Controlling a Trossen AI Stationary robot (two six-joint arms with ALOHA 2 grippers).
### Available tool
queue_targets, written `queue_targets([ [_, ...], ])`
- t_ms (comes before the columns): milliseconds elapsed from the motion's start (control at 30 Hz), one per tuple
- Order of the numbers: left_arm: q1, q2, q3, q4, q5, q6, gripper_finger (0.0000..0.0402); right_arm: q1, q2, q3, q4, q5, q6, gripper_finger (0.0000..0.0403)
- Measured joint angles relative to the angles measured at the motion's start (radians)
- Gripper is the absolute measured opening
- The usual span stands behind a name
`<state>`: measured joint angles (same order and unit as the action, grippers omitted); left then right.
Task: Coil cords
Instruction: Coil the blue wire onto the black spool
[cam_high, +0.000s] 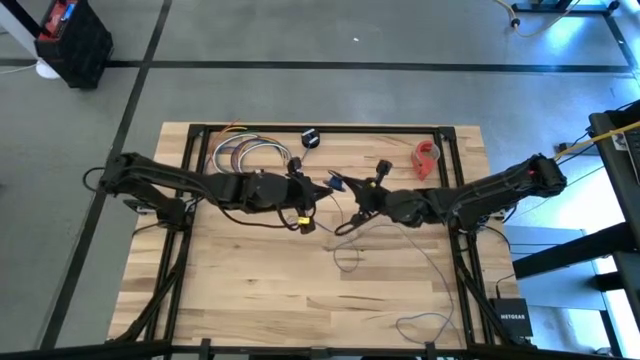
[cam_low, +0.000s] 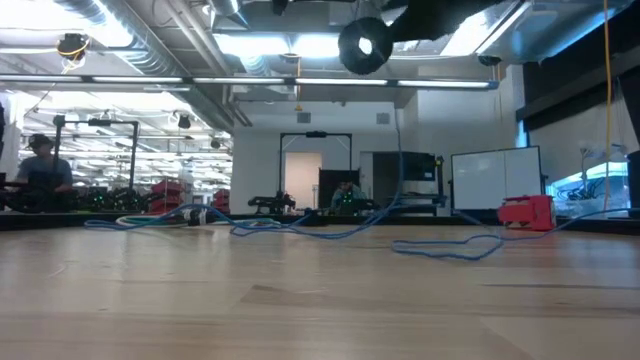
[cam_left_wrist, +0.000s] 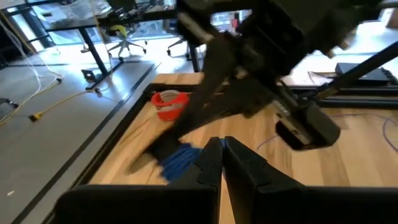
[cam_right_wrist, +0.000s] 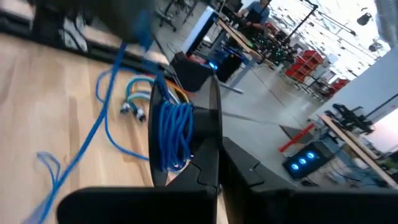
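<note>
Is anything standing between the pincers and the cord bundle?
Nothing visible does. The cord bundle sits right against the right pincer, and the left pincer is beside it, both shut. The red tape lies well apart.

Blue cords (cam_right_wrist: 176, 134), black puck (cam_high: 310, 139), red tape roll (cam_high: 427, 157), light wood-grain table (cam_high: 260, 285), dark grippers: left gripper (cam_left_wrist: 219, 163), right gripper (cam_right_wrist: 214, 163).
</note>
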<state>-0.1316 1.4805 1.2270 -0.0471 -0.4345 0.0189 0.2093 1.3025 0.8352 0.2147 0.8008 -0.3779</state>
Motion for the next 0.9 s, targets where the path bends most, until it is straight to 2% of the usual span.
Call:
queue_targets([
  [233,-0.001,0.057,0.0,0.1,0.003,0.007,0.0008,-0.023,0.0,-0.001,0.138,-0.093,0.016,0.0005],
  [400,-0.002,0.085,0.001,0.171,-0.002,0.029,0.0008,-0.02,0.0,-0.002,0.259,-0.11,0.011,0.0005],
  [633,0.002,0.097,0.003,0.178,0.0,0.059,0.0008,-0.02,-0.004,-0.003,0.409,-0.151,-0.023,0.0005],
  [900,0.001,0.099,0.003,0.169,0.006,0.128,0.0008,-0.02,-0.017,0.053,0.413,-0.208,-0.024,0.0005],
])
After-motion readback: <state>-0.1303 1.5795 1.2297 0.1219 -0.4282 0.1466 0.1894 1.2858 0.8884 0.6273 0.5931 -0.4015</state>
